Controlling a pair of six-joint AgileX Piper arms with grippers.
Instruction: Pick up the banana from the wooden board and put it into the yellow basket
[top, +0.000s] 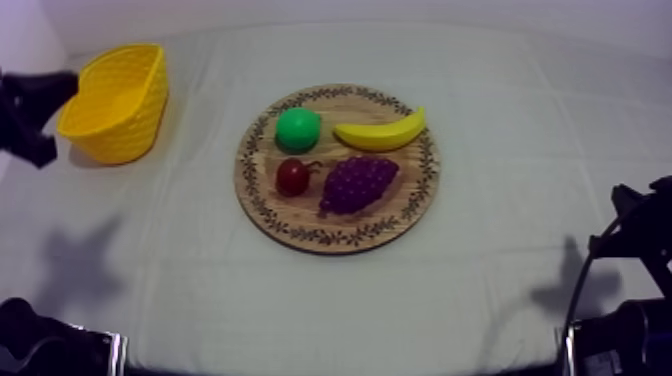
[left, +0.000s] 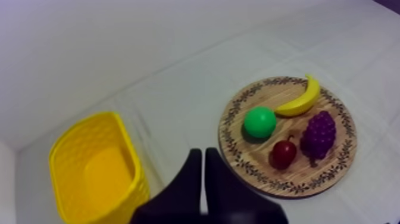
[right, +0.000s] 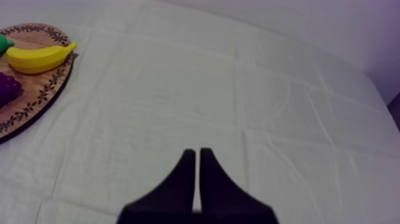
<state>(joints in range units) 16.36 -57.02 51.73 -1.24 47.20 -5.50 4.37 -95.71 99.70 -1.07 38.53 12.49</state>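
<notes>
The yellow banana lies on the far right part of the round wooden board, which sits mid-table. The yellow basket stands upright at the far left. My left arm hangs just left of the basket. In the left wrist view my left gripper is shut on nothing, high over the cloth between the basket and the board, far from the banana. My right gripper is shut and holds nothing, above bare cloth well right of the banana.
Also on the board are a round green fruit, a small red fruit and a bunch of purple grapes. My right arm stands at the table's right edge. Bare cloth lies between board and basket.
</notes>
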